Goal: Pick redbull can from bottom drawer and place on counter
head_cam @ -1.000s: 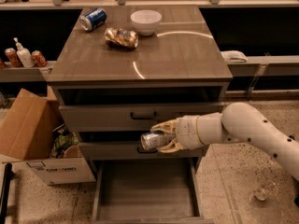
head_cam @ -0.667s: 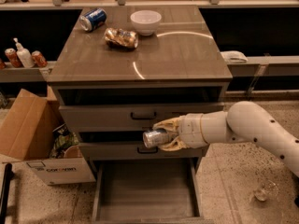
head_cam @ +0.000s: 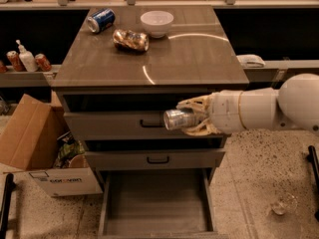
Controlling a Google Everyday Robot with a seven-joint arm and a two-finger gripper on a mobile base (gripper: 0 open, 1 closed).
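The can (head_cam: 174, 119) is a slim, silvery metal cylinder, held on its side with one round end pointing left. The end effector (head_cam: 184, 119) is clamped on it: pale, ribbed, lattice-like fingers (head_cam: 195, 103) close over it from above and below, at the end of a smooth white arm (head_cam: 259, 108) reaching in from the right. The can hangs in the air before the upper drawer front (head_cam: 114, 126), just below the table's front edge and right of its middle, above the open drawer (head_cam: 157, 203), a grey tray with a flat, bare floor and thin side walls.

The table (head_cam: 189, 59) is a glossy grey-brown slab with curved light reflections. Near its far left corner lies a blue can (head_cam: 100, 20) on its side; just in front of that is a crinkled gold-brown packet (head_cam: 130, 40), and a white bowl (head_cam: 157, 23) stands by the far edge. An open cardboard box (head_cam: 30, 143) sits on the speckled floor to the left.
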